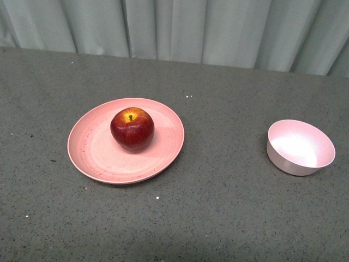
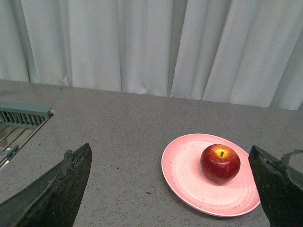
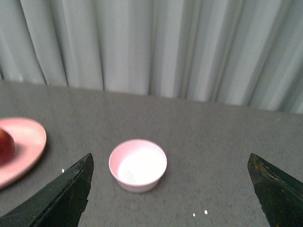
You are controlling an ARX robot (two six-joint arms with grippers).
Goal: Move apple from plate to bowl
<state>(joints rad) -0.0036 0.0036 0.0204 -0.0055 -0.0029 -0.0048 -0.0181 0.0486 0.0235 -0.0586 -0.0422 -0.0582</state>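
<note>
The dark red apple (image 1: 132,129) stands stem up on the wide salmon-pink plate (image 1: 92,153) at the table's left middle. The small pale pink bowl (image 1: 300,147) stands empty at the right. Neither arm shows in the front view. In the left wrist view my left gripper (image 2: 170,163) is open and empty, well short of the apple (image 2: 220,163) on the plate (image 2: 184,172). In the right wrist view my right gripper (image 3: 170,163) is open and empty, short of the bowl (image 3: 138,164); the plate (image 3: 23,146) and apple edge (image 3: 4,146) show at the side.
The grey speckled table (image 1: 218,207) runs back to a pale pleated curtain (image 1: 180,27). A green slatted rack (image 2: 21,118) sits at the table's edge in the left wrist view. A few white specks (image 3: 200,213) lie near the bowl.
</note>
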